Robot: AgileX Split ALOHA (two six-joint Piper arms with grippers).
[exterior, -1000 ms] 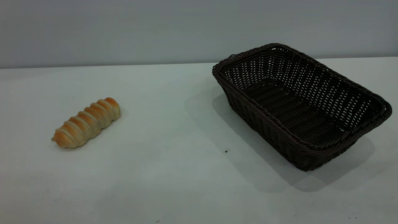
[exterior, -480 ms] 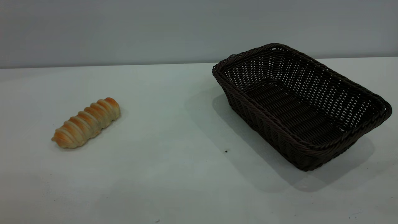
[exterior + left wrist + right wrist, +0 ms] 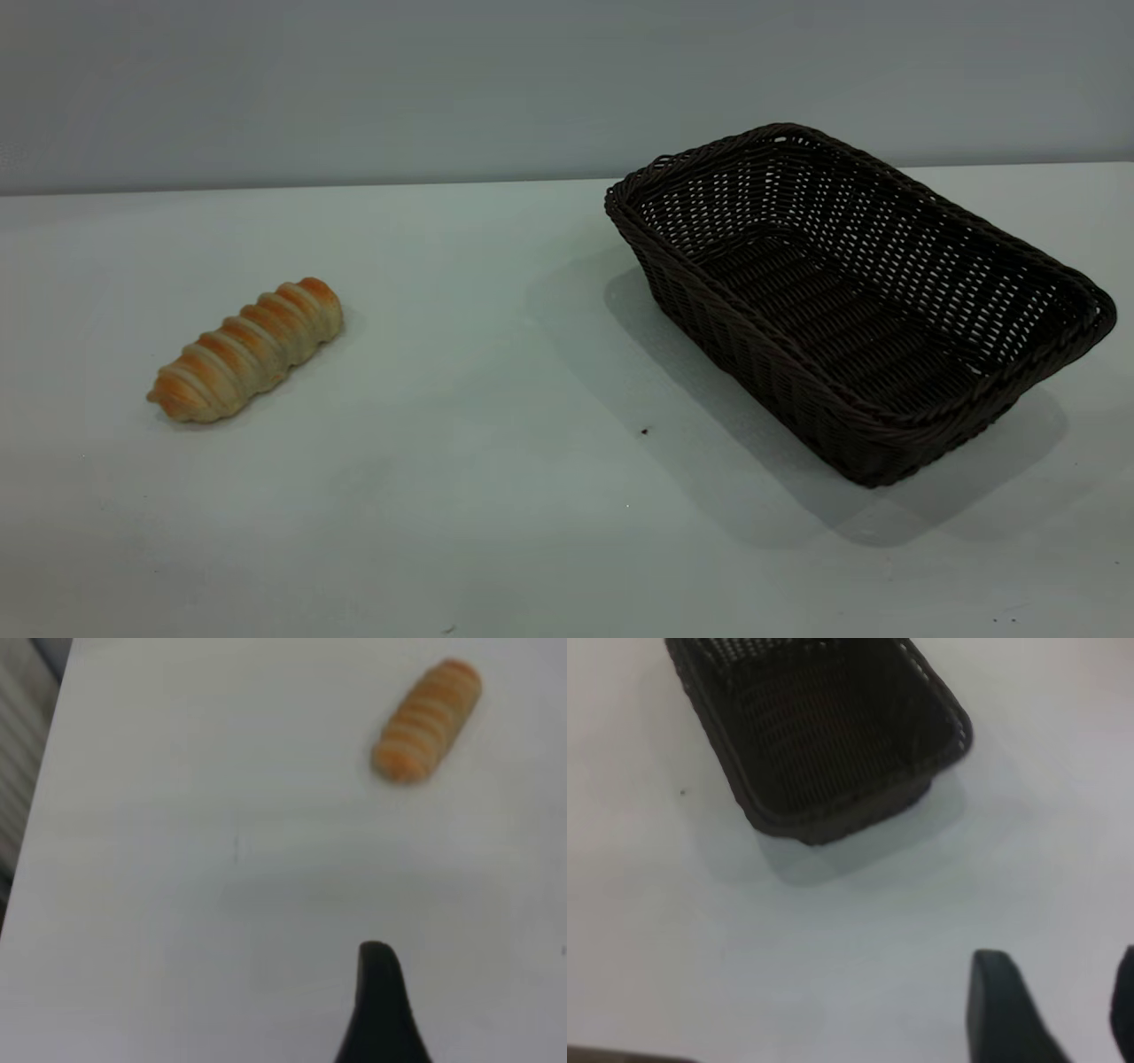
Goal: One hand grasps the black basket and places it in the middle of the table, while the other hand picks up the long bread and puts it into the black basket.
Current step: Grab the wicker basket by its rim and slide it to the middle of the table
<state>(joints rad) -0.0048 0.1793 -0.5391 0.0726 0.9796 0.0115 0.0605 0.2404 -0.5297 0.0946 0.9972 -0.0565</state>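
The black basket (image 3: 855,297) is a dark woven rectangle that stands empty on the right of the white table (image 3: 496,354). It also shows in the right wrist view (image 3: 819,735). The long bread (image 3: 246,350), golden with pale ridges, lies on the table at the left and shows in the left wrist view (image 3: 430,719). Neither gripper is in the exterior view. My right gripper (image 3: 1063,992) hovers over bare table short of the basket, open and empty. My left gripper (image 3: 483,992) shows one dark finger (image 3: 381,1005) over bare table short of the bread, with nothing held.
A grey wall runs behind the table's far edge (image 3: 354,184). A tiny dark speck (image 3: 644,431) lies in front of the basket. In the left wrist view the table's side edge (image 3: 44,771) runs beside a grey ribbed surface.
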